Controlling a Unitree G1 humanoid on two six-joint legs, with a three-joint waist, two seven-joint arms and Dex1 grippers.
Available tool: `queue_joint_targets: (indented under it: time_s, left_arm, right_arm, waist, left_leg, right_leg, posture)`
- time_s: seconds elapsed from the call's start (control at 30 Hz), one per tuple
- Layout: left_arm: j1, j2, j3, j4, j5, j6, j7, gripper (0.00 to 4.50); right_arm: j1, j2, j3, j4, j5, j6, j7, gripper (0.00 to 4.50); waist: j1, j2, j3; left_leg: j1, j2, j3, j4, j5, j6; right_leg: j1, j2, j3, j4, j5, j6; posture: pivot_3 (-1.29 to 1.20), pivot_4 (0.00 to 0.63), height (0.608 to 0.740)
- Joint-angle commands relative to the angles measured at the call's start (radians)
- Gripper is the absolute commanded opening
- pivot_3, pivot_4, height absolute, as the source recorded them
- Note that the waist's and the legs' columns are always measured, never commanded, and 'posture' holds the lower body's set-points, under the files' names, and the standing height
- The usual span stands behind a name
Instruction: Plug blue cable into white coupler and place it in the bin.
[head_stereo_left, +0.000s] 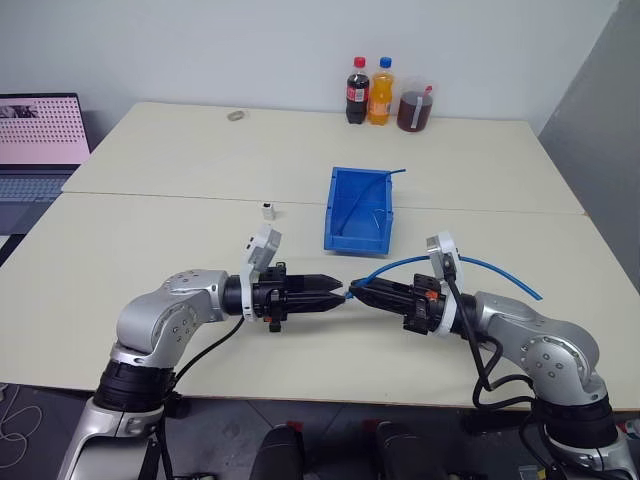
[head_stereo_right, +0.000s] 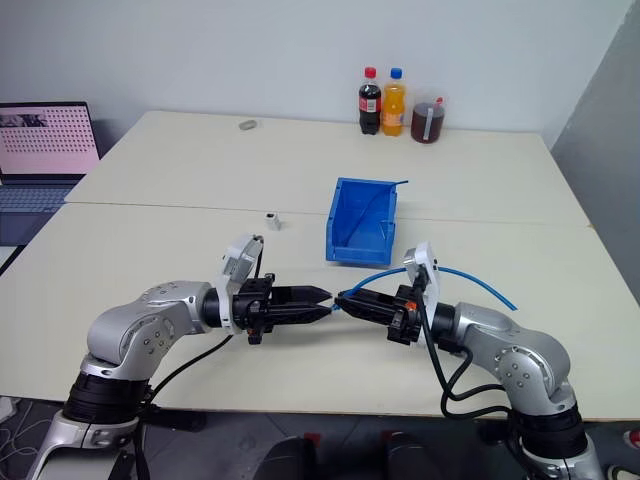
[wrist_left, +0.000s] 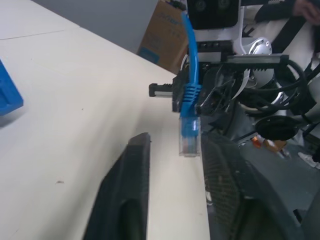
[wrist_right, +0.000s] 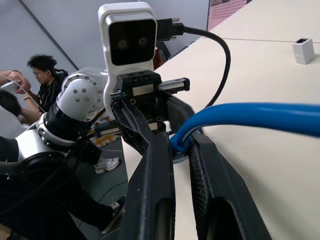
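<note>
Our right gripper (head_stereo_right: 345, 299) is closed on the blue cable (head_stereo_right: 470, 277) just behind its plug (wrist_left: 190, 136), and it points level toward our left gripper (head_stereo_right: 322, 296). The fingers (wrist_left: 127, 195) of the left gripper stand a little apart with the plug between them, touching neither as far as we can see, so only the right side holds the cable now. From the right gripper the cable arches back over its wrist and ends in the air behind it. The white coupler (head_stereo_left: 268, 210) stands alone on the table, beyond the left gripper and well apart from both, with nothing plugged into it. The bin (head_stereo_left: 360, 208) is beyond the meeting point of the two grippers, a little toward the right one. We judge that plugging is not yet done and placing in the bin is also left. We count two grippers, two blue cables, one coupler, one bin, and far behind three drink containers (head_stereo_left: 385, 95).
</note>
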Motion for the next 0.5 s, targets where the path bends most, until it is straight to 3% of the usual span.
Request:
queue_joint_targets:
  time_s: [0.03,0.27,0.33,0.5]
  left_arm:
    - [0.047,0.067,-0.008,-0.004,0.077,-0.087,-0.036,2.74]
    - [0.159,0.167,-0.037,0.002,0.243,-0.267,-0.052,4.14]
    - [0.179,0.118,0.014,0.049,0.307,-0.330,0.093,4.49]
    - [0.152,0.026,0.072,0.159,0.499,-0.480,0.426,4.50]
  right_arm:
    - [-0.018,-0.001,-0.003,-0.026,0.032,-0.010,0.025,0.13]
    - [-0.010,-0.009,-0.010,-0.021,0.013,-0.027,0.019,0.12]
    - [-0.004,-0.011,-0.012,-0.020,0.003,-0.036,0.013,0.12]
    - [0.007,-0.008,-0.016,-0.018,-0.010,-0.045,0.005,0.12]
  waist:
    - [-0.001,0.000,0.000]
    - [-0.003,0.001,0.001]
    - [-0.002,0.001,0.001]
    - [0.003,0.001,0.001]
  left_leg:
    - [0.000,0.000,0.000,0.000,0.000,0.000]
    - [0.000,0.000,0.000,-0.002,0.000,0.000]
    - [-0.001,0.000,0.000,-0.002,0.000,0.000]
    - [-0.002,0.000,0.000,-0.002,0.000,0.000]
  right_leg:
    - [0.000,0.000,0.000,0.000,0.000,0.000]
    - [-0.001,-0.001,0.000,-0.001,0.000,0.000]
    - [0.000,-0.001,0.000,-0.003,0.000,0.000]
    - [0.000,-0.002,-0.001,-0.005,0.001,0.001]
  posture:
    - [0.00,0.150,0.740]
    - [0.00,0.150,0.740]
    - [0.00,0.150,0.740]
    - [0.00,0.150,0.740]
